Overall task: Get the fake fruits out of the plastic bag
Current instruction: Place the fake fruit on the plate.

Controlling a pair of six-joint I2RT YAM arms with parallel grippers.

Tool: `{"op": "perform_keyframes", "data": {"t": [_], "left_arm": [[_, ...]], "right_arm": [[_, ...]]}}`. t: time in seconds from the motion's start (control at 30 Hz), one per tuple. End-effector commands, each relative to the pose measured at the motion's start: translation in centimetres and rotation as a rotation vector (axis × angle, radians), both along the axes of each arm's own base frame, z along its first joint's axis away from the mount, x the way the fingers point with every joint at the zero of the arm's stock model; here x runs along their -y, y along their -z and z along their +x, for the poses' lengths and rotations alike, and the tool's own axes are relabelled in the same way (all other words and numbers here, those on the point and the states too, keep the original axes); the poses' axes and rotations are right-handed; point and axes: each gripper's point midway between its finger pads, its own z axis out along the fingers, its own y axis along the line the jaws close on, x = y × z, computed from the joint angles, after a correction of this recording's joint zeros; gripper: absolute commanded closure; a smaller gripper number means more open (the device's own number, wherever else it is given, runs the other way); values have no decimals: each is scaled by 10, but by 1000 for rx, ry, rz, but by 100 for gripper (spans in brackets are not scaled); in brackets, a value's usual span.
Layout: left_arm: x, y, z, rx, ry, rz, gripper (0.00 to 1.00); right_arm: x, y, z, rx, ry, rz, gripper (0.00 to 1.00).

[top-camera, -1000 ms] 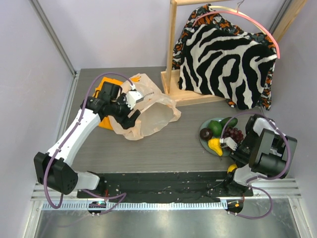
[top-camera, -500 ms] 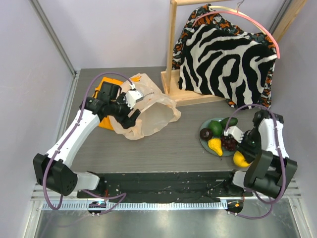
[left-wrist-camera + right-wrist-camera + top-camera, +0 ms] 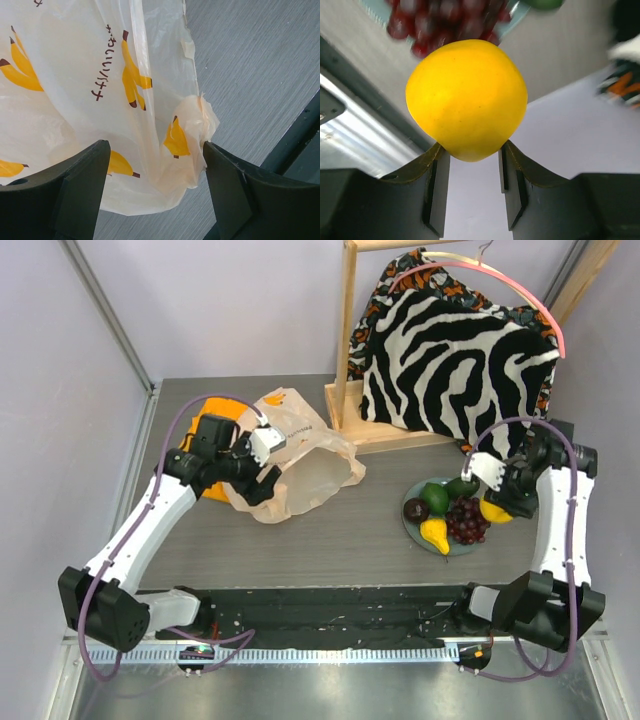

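Observation:
The plastic bag lies crumpled at the left of the table, printed with yellow bananas. My left gripper stands open at its near side, and in the left wrist view a loose fold of the bag sits between the wide fingers of this gripper. My right gripper is shut on a yellow lemon, held at the right edge of the plate. The right wrist view shows the lemon pinched at the fingertips of the gripper. On the plate lie a green avocado, a maroon fruit, a yellow pear and grapes.
A folded orange cloth lies under my left arm beside the bag. A wooden rack with a zebra-patterned garment stands at the back right, close behind the plate. Walls close in on both sides.
My right arm has moved up and back from the plate's front right edge, carrying the lemon. The left arm shifted slightly at the bag.

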Motion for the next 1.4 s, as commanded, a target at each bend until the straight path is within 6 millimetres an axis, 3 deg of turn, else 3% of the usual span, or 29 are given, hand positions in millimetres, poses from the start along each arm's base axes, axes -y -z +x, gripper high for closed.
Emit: {"op": "perform_keyframes", "data": {"t": [0.0, 0.03, 0.13, 0.27, 0.43, 0.5, 0.67, 0.7, 0.83, 0.9, 0.93, 1.07, 1.1, 1.17, 1.23, 1.3, 1.37], "left_arm": [[7, -10, 1, 51, 0, -59, 21], [7, -10, 0, 52, 2, -60, 21], [5, -12, 0, 64, -8, -55, 21], [1, -15, -2, 77, -7, -40, 21], [-3, -15, -4, 84, -11, -26, 21], [-3, -14, -5, 77, -12, -31, 21], [-5, -14, -2, 74, -26, -34, 21], [-4, -15, -2, 75, -24, -36, 21], [-4, -15, -2, 77, -24, -37, 19], [-4, -16, -2, 79, -26, -38, 14], [-4, -17, -2, 83, -26, -40, 1], [-4, -24, -2, 98, -25, -44, 0], [-4, -28, -1, 108, -24, -47, 0], [-2, -39, -2, 122, -23, -65, 0], [2, -63, -1, 156, -20, -107, 0], [5, -88, 1, 193, -21, -143, 0], [6, -105, 7, 215, -71, -177, 0]], "right_arm": [[-69, -26, 1, 41, -117, 173, 82], [-87, -23, 6, 35, -170, 181, 82], [-109, -8, 19, 36, -176, 186, 82], [-120, 13, 39, 43, -174, 161, 82], [-106, 37, 46, 26, -185, 74, 81], [-102, 43, 45, 13, -181, 49, 75], [-90, 55, 51, 20, -133, -11, 69], [-90, 54, 51, 21, -132, -9, 60], [-99, 44, 51, 69, -136, 38, 31], [-101, 32, 51, 105, -139, 49, 25], [-102, 27, 51, 119, -135, 56, 23], [-117, -10, 47, 168, -130, 141, 22], [-121, -33, 53, 229, -122, 168, 22], [-131, -54, 58, 284, -55, 250, 20], [-137, -81, 71, 392, 58, 329, 17], [-141, -90, 78, 446, 145, 395, 1], [-149, -103, 89, 519, 282, 502, 1]]}}
